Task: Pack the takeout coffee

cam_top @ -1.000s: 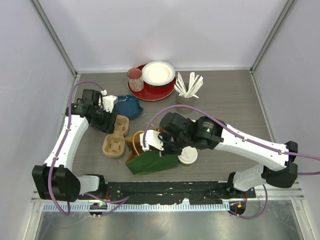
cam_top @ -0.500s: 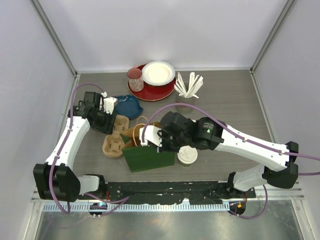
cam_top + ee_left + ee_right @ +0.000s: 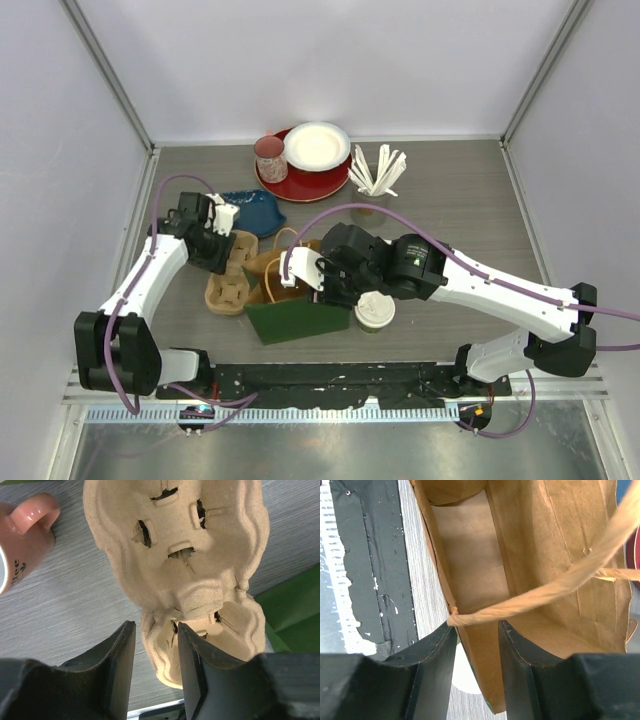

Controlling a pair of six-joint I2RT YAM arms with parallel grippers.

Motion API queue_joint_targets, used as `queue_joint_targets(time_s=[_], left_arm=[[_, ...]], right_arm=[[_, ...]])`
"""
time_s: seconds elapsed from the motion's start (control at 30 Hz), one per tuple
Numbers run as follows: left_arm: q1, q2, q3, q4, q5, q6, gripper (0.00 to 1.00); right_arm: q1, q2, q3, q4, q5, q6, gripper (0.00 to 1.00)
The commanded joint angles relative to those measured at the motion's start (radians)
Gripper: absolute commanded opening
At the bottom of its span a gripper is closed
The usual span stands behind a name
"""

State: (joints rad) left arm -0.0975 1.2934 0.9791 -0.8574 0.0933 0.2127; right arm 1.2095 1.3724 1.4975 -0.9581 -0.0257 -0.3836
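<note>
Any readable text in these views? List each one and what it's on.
"ffee": partial word on the side of the pink mug, left wrist view; the rest runs out of frame.
No print can be made out on the white cup lid, the green paper bag or the pulp cup carrier.

1. Top view: bright, even overhead light. The arms cast only soft, short shadows on the grey table [image 3: 460,210], and focus is sharp throughout.
2. Left wrist view: the cup carrier [image 3: 175,545] is crisp, with shaded wells. A small glare spot sits on the pink mug handle [image 3: 32,512]. The left tool [image 3: 156,627] is dark and slightly soft.
3. Right wrist view: the paper bag [image 3: 470,565] interior is dimmer. Its twine handle [image 3: 600,550] blurs near the lens, and the right tool [image 3: 477,626] is near-black.
</note>
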Motion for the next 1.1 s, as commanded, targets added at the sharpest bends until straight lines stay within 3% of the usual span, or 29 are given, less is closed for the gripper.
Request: queue_joint_targets(time_s=[0.0, 0.17, 0.37, 0.67, 0.93, 1.07], left_arm=[[-0.007, 0.01, -0.025, 0.067, -0.039, 0.008, 0.41], [-0.007, 0.015, -0.036, 0.077, -0.02, 0.016, 0.19], [-0.007, 0.006, 0.006, 0.012, 0.002, 0.017, 0.04], [0.007, -0.077, 0.17, -0.129, 0.022, 0.062, 0.0], [0.015, -0.138, 0.334, -0.236, 0.124, 0.097, 0.0], [0.013, -0.189, 0.44, -0.281, 0.23, 0.209, 0.0]], right_arm=[[0.004, -0.015, 0.032, 0.019, 0.017, 0.022, 0.44], [0.002, -0.021, 0.027, 0.028, 0.018, 0.026, 0.44], [0.004, -0.026, 0.038, 0.025, 0.021, 0.028, 0.44], [0.002, -0.042, 0.058, 0.009, 0.006, 0.048, 0.54], [0.004, -0.038, 0.162, -0.025, -0.052, 0.083, 0.65], [0.004, -0.033, 0.234, -0.057, -0.124, 0.104, 0.7]])
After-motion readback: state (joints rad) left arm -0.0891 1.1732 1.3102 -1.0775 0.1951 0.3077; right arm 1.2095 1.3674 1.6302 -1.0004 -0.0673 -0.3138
